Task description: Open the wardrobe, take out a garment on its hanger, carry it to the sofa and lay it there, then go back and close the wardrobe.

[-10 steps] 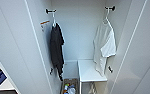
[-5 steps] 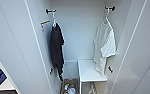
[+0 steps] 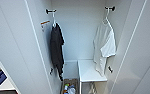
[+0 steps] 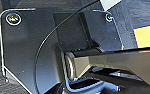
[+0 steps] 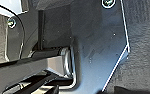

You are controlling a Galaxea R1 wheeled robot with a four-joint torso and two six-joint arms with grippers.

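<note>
Nothing moved, wardrobe open, garment hanging on hanger

Both arms hang low, their wrist cameras looking down past the dark wrist plates and jointed bars. Whether either tool's fingers stand apart or closed cannot be told.

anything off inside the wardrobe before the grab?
Nothing looks damaged or spilled. The wardrobe stands open; the white shirt and the black garment hang straight from their hangers. Only clutter: a basket of colourful items on the floor, beside the white shelf.
</note>
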